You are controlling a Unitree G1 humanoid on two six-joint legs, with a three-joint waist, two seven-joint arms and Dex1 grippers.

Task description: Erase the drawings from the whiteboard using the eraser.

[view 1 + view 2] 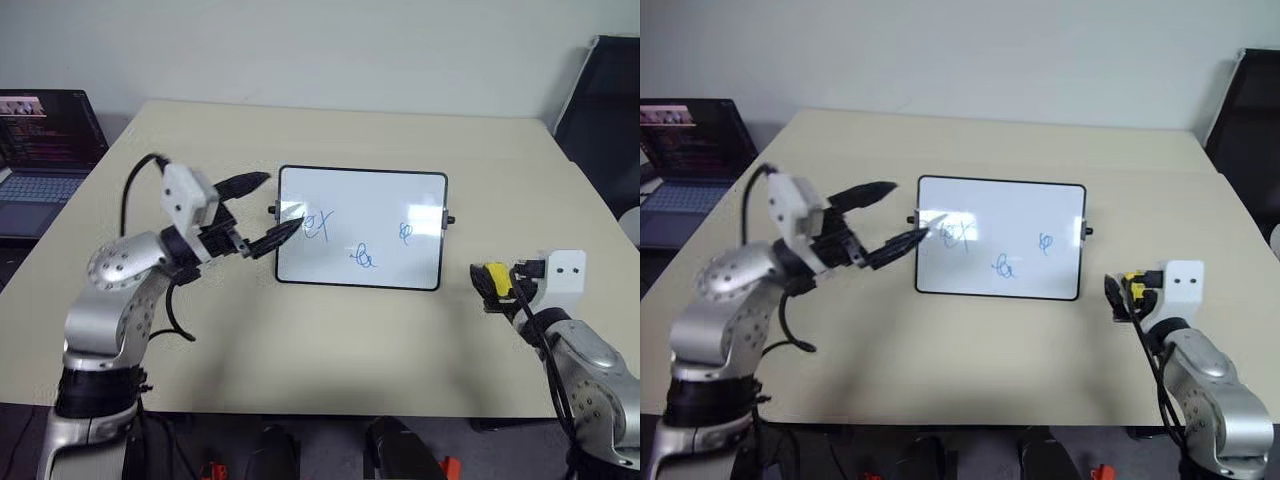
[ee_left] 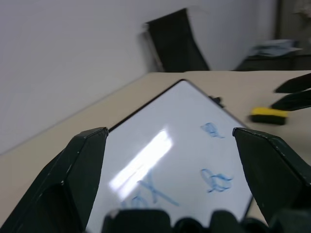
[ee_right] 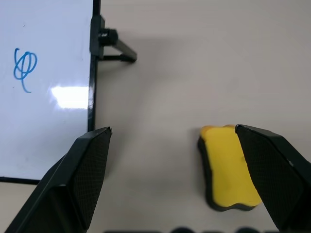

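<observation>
1. The eraser (image 3: 227,169) lies flat on the counter (image 1: 330,340), yellow side up, to the right of the board (image 1: 362,228) and apart from it, nearer the robot than the board's right knob (image 1: 450,220).
2. The board stands propped up at the middle of the counter, its long sides running left to right.
3. Three blue drawings are on the board: an X-shaped one (image 1: 318,226) near its left edge, a looped one (image 1: 364,257) near the middle of its near edge, and a small one (image 1: 406,232) toward its right side.
4. The right pincer (image 3: 172,141) stands wide and empty just above the counter right of the board; in the right wrist view its right finger (image 3: 277,170) overlaps the eraser's edge, while the left finger (image 3: 82,174) is by the board's right frame.
5. The left pincer (image 1: 262,210) is wide and empty, raised at the board's left edge and pointing across the board; one fingertip overlaps the left frame near the X.
6. A laptop (image 1: 40,160) sits open far left of the board, off the counter's edge.
</observation>
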